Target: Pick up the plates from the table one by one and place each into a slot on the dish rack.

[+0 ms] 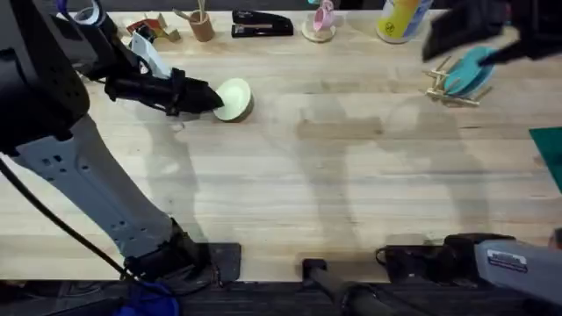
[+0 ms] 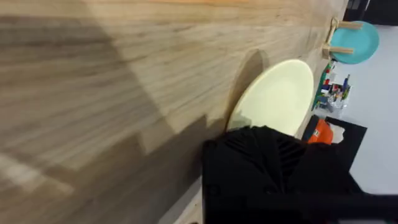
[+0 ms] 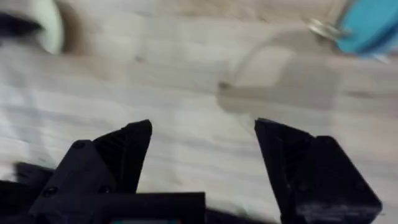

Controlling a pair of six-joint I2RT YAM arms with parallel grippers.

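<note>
Seen from overhead, at the far left of the light-wood tabletop [image 1: 290, 175]: left pincer [image 1: 211, 98] reaching out on its black arm, tip meeting the near edge of a pale cream-yellow plate [image 1: 234, 98]. Plate tilted up off the planks on the pincer's side, shadow beneath it plain in the left wrist view, where the cream disc [image 2: 280, 99] rises just past the black fingers [image 2: 261, 162]. Fingers apparently closed on the plate's rim, though the contact itself lies hidden behind the black finger bodies. At the far right of the tabletop, well apart from the cream plate: small wooden dish rack [image 1: 448, 88] of thin sticks, a teal plate [image 1: 470, 72] standing tilted among its pegs. Same rack [image 2: 339, 37] and teal plate [image 2: 357, 40] visible in the distance from the left wrist. Right pincer [image 3: 202, 155] held above bare planks on the right side of the tabletop, its two black fingers [image 3: 118, 155] spread wide, nothing between them; teal plate [image 3: 370, 28] and cream plate [image 3: 50, 25] at opposite corners of that view. Along the far edge, behind the plates: black stapler [image 1: 262, 24], small cardboard tube [image 1: 202, 26], pink figure on a round base [image 1: 320, 22], yellow bottle [image 1: 402, 19]. Edge of a dark teal sheet [image 1: 551, 154] at the right border.
</note>
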